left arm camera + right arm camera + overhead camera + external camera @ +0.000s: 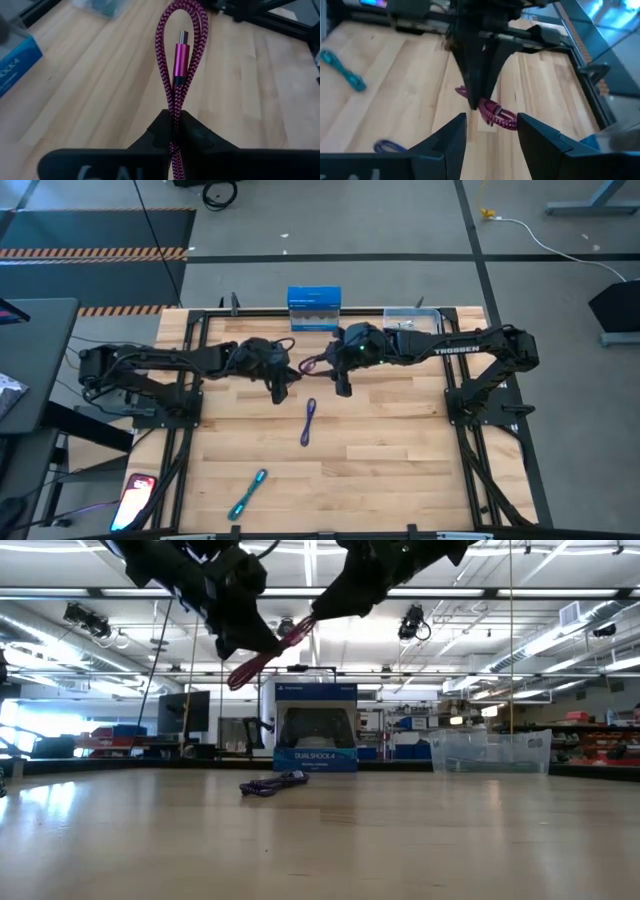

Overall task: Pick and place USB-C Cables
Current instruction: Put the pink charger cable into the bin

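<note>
A magenta braided USB-C cable (176, 60), folded into a long loop with a metal plug, is held above the table by my left gripper (175, 122), which is shut on it. In the low view the cable (270, 655) slants up toward my right gripper (330, 605). That gripper (491, 125) is open, and the cable's free loop end (497, 115) shows just beyond the gap between its fingers. A purple cable (308, 422) lies flat mid-table. A teal cable (247, 493) lies near the near edge. My left gripper pinches the magenta cable between its two fingers, on the doubled strands just behind the plug (175, 102). The fingers lie along the cable. The looped end sticks out past the fingertips and is lifted clear of the table. Whether my right gripper touches the cable, I cannot tell.
A blue box (314, 308) stands at the far edge, with a clear plastic tray (410, 320) to its right. A phone with a lit screen (135, 500) lies off the near-left corner. Bare wood lies around the purple and teal cables.
</note>
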